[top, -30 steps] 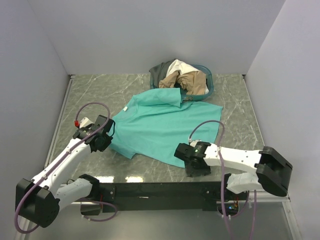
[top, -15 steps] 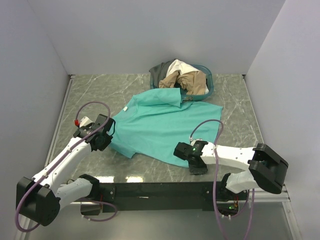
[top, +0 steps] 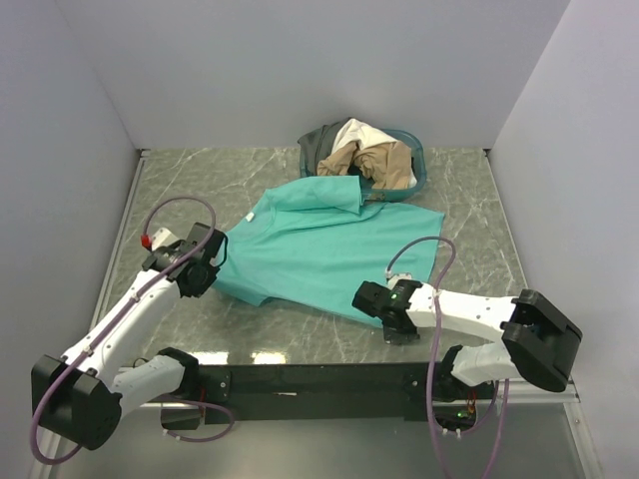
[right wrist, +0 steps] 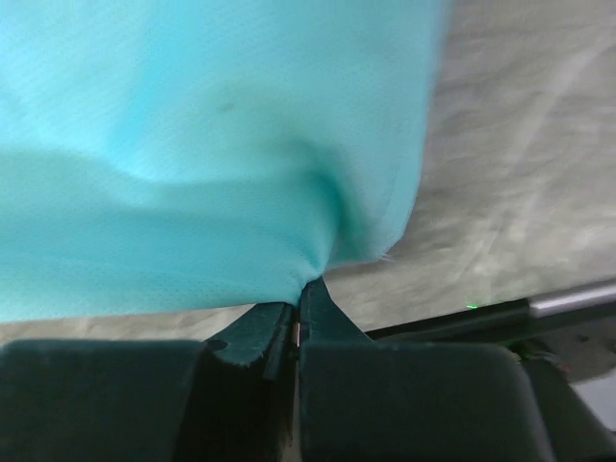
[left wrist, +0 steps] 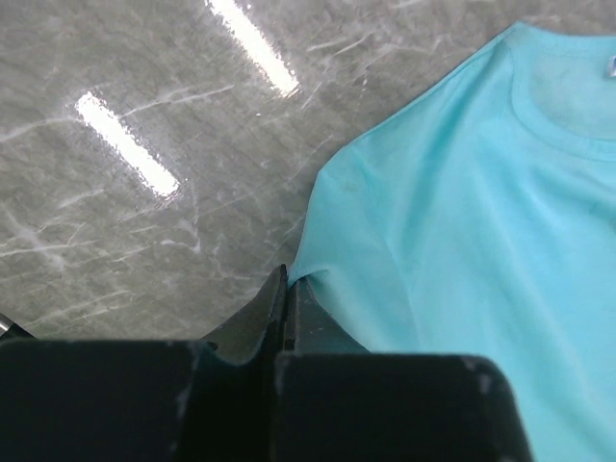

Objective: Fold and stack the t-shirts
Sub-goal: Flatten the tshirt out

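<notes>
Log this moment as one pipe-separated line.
left gripper: shut on teal t-shirt sleeve | right gripper: shut on its near edge | other shirts: in basket | stack: none yet

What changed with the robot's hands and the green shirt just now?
The right hand closed on the near edge of the bright teal-green cloth t-shirt. The left hand, already gripping its sleeve, dragged that corner slightly farther back. The oval teal-blue plastic basket of shirts stayed put.
</notes>
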Robot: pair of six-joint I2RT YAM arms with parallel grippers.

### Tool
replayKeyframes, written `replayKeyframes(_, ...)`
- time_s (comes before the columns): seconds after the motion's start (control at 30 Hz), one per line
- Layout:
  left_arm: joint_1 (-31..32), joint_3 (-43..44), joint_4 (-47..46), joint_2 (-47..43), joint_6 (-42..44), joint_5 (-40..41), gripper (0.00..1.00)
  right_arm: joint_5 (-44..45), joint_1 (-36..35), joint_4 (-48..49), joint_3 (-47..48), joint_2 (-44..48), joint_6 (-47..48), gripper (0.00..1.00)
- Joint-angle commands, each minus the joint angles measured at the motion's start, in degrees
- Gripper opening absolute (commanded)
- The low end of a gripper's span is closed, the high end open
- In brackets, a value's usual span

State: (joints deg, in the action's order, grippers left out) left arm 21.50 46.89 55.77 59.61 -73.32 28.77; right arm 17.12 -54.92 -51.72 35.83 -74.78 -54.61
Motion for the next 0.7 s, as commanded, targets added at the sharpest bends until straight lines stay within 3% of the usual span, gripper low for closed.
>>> replayKeyframes(0.0, -0.31, 5.65, 1.62, 0.24, -0.6, 3.92, 0.01, 9.83, 0.86, -6.0, 3.43, 1.74, -2.68, 0.0)
replayKeyframes(0.1, -0.31, 10.73, 1.72, 0.24, -0.6, 5.5, 0.01, 18.98, 2.61, -14.27, 11.34, 3.94, -5.16, 0.0)
replayKeyframes(0.37, -0.23, 29.64, -3.38, 0.24, 4.76, 6.47, 0.01, 34.81, 9.55, -15.26, 32.61, 12.02, 1.6, 0.0)
replayKeyframes(0.5, -0.23, 40.88, -8.03, -0.9, 9.76, 6.03, 0.01, 36.58, 11.67, -9.2, 45.27, 15.63, 16.44, 0.0)
replayKeyframes(0.67, -0.23, 50.04, -13.31, -3.71, 15.3, 2.78, 0.01, 30.35, 11.67, 2.66, 56.51, 22.3, 34.27, 0.0)
